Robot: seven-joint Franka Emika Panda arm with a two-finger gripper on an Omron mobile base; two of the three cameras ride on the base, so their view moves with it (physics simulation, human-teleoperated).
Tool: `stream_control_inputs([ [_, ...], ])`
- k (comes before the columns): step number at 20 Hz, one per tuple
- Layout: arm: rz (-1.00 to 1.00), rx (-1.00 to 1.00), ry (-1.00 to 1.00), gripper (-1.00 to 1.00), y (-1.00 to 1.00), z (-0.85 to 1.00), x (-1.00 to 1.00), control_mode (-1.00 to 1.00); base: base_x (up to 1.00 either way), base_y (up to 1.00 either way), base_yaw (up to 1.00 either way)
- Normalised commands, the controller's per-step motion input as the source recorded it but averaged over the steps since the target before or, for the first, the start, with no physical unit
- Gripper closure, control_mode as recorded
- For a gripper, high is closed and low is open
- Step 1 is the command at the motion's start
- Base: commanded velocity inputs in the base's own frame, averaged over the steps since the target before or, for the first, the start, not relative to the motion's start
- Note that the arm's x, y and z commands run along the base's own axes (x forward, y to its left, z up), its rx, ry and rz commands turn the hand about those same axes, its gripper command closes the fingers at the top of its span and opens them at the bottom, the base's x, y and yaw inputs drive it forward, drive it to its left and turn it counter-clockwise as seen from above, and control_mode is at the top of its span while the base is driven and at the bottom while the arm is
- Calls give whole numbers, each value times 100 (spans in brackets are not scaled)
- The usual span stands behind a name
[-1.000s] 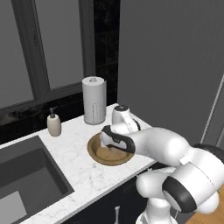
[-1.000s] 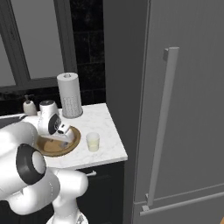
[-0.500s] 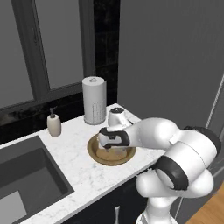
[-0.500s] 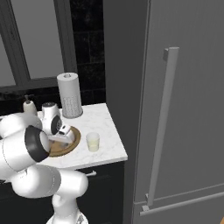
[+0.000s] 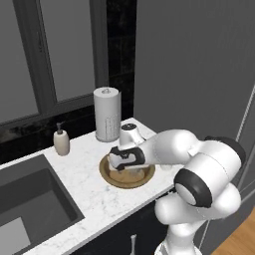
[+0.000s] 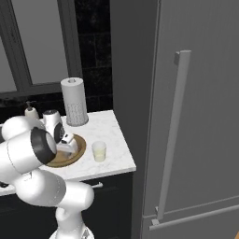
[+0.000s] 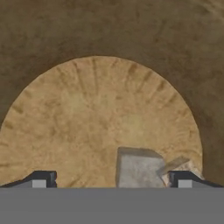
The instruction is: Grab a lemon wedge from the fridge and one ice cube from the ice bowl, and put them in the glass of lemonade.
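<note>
Landmark for all entries: ice bowl [image 5: 127, 172], wide brown wooden dish on the white counter [image 5: 84, 184].

Nearest, inside the bowl: gripper [image 7: 109, 181], lowered deep into the well, jaws spread wide, nothing clasped. Fingertips [image 7: 40, 179] set apart on either side of a pale grey ice cube [image 7: 138, 168] lying on the bowl floor, the cube between them but nearer one tip; probably lined up for a pinch, closing not yet begun. Arm bent low over the bowl rim, presumably so the hand points straight down at the cube.

Just beside the bowl, toward the fridge: glass of lemonade [image 6: 99, 151], upright, pale liquid inside, apart from the rim; near enough for a short carry.

Behind the bowl, against the wall: paper towel roll [image 5: 107, 113], upright. Off to the sink side of the bowl: soap dispenser [image 5: 62, 140], then sink [image 5: 30, 199].

Farthest from the bowl, past the counter end: fridge [image 6: 186, 116], door shut, bar handle [image 6: 172, 135] untouched. Lemon wedge presumably inside, unseen.
</note>
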Motion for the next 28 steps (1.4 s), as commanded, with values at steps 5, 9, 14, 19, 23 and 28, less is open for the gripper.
stream_control_inputs([
  [5,0,0,0,-100,1,-2,0,-100,0,0,0],
  [9,0,0,0,-100,0,-22,-1,-100,0,0,0],
  [14,-1,0,0,-100,0,-34,-2,-100,0,0,0],
  [19,-1,0,0,-100,0,-30,0,-100,0,0,0],
  [23,-1,0,0,-100,0,-38,-6,-100,0,0,0],
  [28,-1,0,0,-100,0,-21,-11,-100,0,0,0],
])
